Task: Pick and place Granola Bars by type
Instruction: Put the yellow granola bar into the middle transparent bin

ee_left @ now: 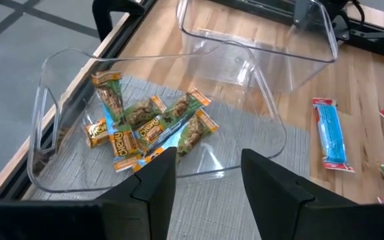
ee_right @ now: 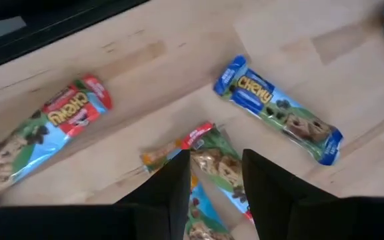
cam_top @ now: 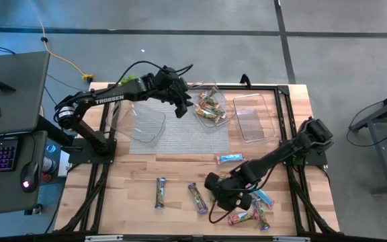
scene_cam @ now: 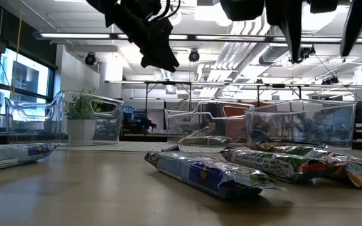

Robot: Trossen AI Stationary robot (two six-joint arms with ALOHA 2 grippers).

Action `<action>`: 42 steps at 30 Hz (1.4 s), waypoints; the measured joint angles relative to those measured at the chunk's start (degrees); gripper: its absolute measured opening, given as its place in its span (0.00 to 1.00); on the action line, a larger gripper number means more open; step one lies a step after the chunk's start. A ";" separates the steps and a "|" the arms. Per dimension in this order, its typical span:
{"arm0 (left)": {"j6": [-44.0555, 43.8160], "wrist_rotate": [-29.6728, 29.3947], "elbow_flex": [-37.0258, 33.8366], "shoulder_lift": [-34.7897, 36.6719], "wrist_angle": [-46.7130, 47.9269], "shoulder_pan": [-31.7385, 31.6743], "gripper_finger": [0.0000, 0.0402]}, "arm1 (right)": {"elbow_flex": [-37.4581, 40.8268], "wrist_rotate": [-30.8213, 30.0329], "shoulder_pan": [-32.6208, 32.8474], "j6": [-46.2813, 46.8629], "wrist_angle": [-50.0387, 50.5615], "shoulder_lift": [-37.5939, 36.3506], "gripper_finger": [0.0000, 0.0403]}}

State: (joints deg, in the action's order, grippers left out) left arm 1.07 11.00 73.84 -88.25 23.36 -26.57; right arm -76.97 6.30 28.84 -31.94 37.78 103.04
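Two dark, matte arms are seen in the high view. White "TROSSEN" lettering is carried along the left arm [cam_top: 106, 99] at upper left, and black cables are looped above its wrist. On the right arm [cam_top: 281, 156], at lower right, a black cable is trailed below.

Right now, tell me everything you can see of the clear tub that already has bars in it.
The middle tub is a clear, glossy plastic bin with rounded corners, a cut-out handle in one end wall and slightly flared walls. It stands upright on the grey woven mat, between two empty clear tubs. Inside lies a loose, overlapping heap of green and tan granola bars. The left hand hovers open above its near rim, touching nothing.
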 joint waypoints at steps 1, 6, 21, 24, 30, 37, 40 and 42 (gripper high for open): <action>-0.01 -0.02 0.00 0.00 0.05 0.00 0.40 | 0.00 0.09 0.00 0.00 0.14 0.20 0.30; -0.04 0.02 0.00 0.00 0.44 0.00 0.40 | 0.00 0.44 0.59 3.34 0.07 1.32 0.30; -0.06 0.07 0.00 0.00 0.84 0.00 0.40 | 0.00 1.47 1.18 6.21 1.08 4.66 0.30; -0.06 0.07 0.00 0.00 0.82 0.00 0.40 | 0.00 0.13 1.18 6.19 0.77 4.66 0.30; -0.06 0.07 0.00 0.00 0.82 0.00 0.40 | 0.00 -1.77 1.28 6.43 -2.05 4.66 0.30; -0.02 0.07 0.00 -0.02 0.82 0.00 0.40 | 0.00 -5.83 2.57 7.56 -2.53 4.66 0.30; -0.01 0.07 0.00 -0.02 0.84 0.00 0.40 | 0.01 -6.06 3.32 7.52 -2.58 4.66 0.30; -0.01 0.07 0.00 0.00 0.82 0.00 0.40 | 0.01 -5.70 3.71 7.52 -2.35 4.66 0.30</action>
State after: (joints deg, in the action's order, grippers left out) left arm 1.06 11.07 73.84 -88.25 24.18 -26.57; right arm -76.96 0.60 32.56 -24.43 35.43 107.70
